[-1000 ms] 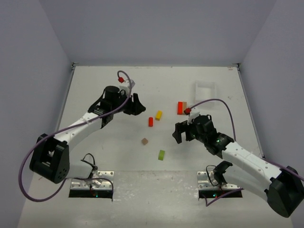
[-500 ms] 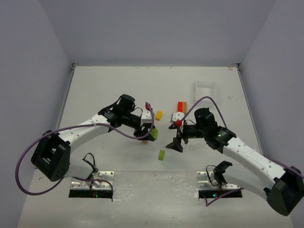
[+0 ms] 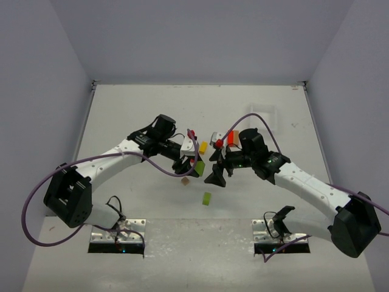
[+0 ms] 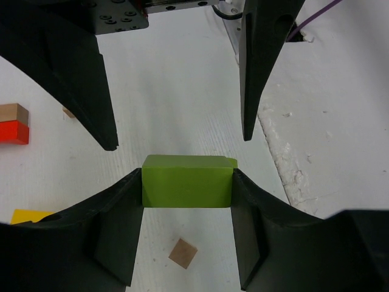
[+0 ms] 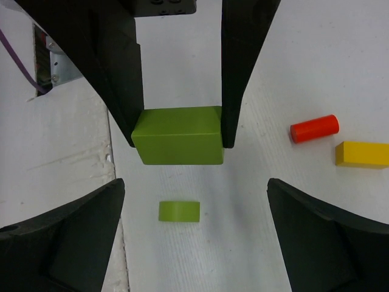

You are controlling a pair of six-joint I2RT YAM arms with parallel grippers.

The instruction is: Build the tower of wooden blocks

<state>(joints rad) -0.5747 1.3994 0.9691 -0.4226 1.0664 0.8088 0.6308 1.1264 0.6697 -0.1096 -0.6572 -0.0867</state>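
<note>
Ribbed white tabletop (image 4: pixel 182 79), smooth rectangular green block (image 4: pixel 187 181)

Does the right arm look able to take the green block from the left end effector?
Probably yes: the open right end effector faces the block, nothing between. Yet the left fingers cover the same sides; only its protruding end looks free.

— What are your left fingers (image 4: pixel 121 231) holding?
— A lime green block (image 4: pixel 187 181), pinched from both sides. Below it a small brown cube (image 4: pixel 183 253) lies on the table (image 4: pixel 182 79); a yellow block (image 4: pixel 27 215) sits at left.
</note>
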